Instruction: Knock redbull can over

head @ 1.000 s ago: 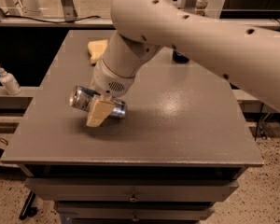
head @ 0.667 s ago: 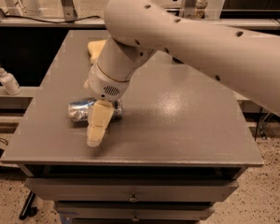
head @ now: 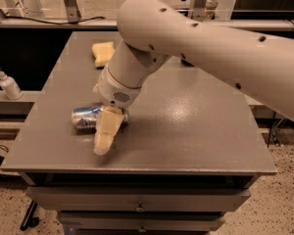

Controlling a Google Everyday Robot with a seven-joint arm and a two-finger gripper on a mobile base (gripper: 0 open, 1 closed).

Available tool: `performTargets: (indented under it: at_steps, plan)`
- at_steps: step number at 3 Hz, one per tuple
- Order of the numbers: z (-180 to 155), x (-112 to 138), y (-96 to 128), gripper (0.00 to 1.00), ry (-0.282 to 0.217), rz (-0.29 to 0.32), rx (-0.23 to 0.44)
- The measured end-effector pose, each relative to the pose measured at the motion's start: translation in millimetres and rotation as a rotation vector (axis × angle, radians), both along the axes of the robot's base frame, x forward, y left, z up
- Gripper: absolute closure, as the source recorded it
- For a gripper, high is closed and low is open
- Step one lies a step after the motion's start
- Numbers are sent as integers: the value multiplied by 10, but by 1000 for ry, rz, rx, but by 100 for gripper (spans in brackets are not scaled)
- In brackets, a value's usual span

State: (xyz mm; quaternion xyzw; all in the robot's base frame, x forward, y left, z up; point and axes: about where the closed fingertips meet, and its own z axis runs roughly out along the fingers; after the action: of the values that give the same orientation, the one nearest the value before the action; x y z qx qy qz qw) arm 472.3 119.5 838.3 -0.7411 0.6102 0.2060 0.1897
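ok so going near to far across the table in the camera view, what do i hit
gripper, low over the front left of the table → redbull can, on its side just behind the gripper → sponge, near the far edge

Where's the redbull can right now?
In the camera view the redbull can lies on its side on the grey table, front left, partly behind the pincer, with the yellow sponge farther back.
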Motion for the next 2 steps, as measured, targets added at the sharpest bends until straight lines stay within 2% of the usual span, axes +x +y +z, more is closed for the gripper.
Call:
performTargets:
  at_steps: [1, 2]
  plan:
    - [13, 3, -285, 0, 1, -102, 53]
    - [111, 11, -718, 0, -22, -235, 122]
